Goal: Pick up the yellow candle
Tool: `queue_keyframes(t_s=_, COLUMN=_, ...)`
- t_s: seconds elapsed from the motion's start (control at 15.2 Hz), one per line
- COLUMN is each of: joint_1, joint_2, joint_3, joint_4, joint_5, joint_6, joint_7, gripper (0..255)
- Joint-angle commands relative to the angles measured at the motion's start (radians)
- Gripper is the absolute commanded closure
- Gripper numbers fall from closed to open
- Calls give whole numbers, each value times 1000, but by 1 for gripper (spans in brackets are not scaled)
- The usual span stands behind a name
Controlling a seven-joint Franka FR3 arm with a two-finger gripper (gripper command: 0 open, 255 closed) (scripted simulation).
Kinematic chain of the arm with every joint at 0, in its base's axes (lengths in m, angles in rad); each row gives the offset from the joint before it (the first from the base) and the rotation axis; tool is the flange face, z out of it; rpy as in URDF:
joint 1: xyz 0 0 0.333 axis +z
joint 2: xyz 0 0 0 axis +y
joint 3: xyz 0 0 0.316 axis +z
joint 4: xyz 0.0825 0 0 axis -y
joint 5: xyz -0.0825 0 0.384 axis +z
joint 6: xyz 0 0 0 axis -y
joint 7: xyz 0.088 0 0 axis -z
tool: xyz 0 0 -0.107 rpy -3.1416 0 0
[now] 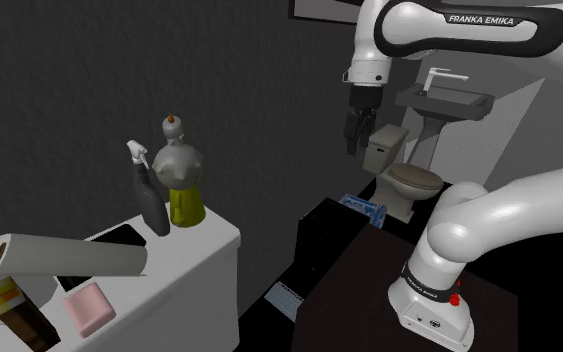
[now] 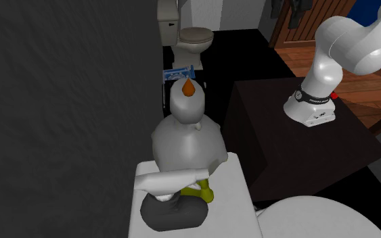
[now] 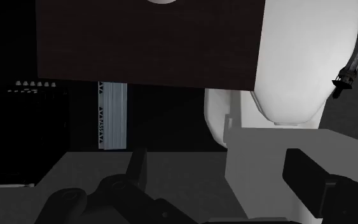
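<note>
The candle (image 1: 181, 170) stands on the far end of a white counter (image 1: 214, 243). It is a rounded grey figure with an orange tip and a yellow-green base. In the second exterior view the candle (image 2: 186, 132) rises behind a spray bottle, its yellow base peeking out low. My gripper (image 1: 353, 134) hangs high in the air well to the shoulder view's right of the counter, over the gap between counter and toilet, far from the candle. In the wrist view the gripper (image 3: 219, 170) is open, its fingers (image 3: 137, 164) apart with nothing between them.
A grey spray bottle (image 1: 149, 198) stands right beside the candle. A paper roll (image 1: 67, 257), a pink soap (image 1: 90, 308), a brown box (image 1: 14, 312) and a flat black slab (image 1: 125, 237) share the counter. Beyond are a toilet (image 1: 405, 172), a sink (image 1: 446, 97) and the dark stand (image 1: 354, 290).
</note>
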Motion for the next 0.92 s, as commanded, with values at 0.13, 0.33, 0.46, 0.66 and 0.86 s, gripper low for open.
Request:
queue_keyframes(t_s=0.13, joint_1=12, joint_2=43, joint_3=35, joint_4=31, joint_5=30, joint_6=29, joint_7=39, gripper=0)
queue_keyframes(t_s=0.33, joint_1=27, joint_2=112, joint_3=85, joint_4=85, joint_5=67, joint_6=71, joint_7=97, gripper=0)
queue_keyframes(t_s=0.46, joint_1=35, joint_2=161, joint_3=118, joint_4=127, joint_5=86, joint_6=97, joint_7=134, gripper=0)
queue_keyframes(t_s=0.66, joint_1=44, joint_2=238, joint_3=165, joint_4=197, joint_5=107, joint_6=132, joint_7=191, gripper=0)
queue_keyframes(t_s=0.86, joint_1=51, joint_2=319, joint_3=210, joint_4=277, joint_5=117, joint_6=163, joint_7=249, gripper=0)
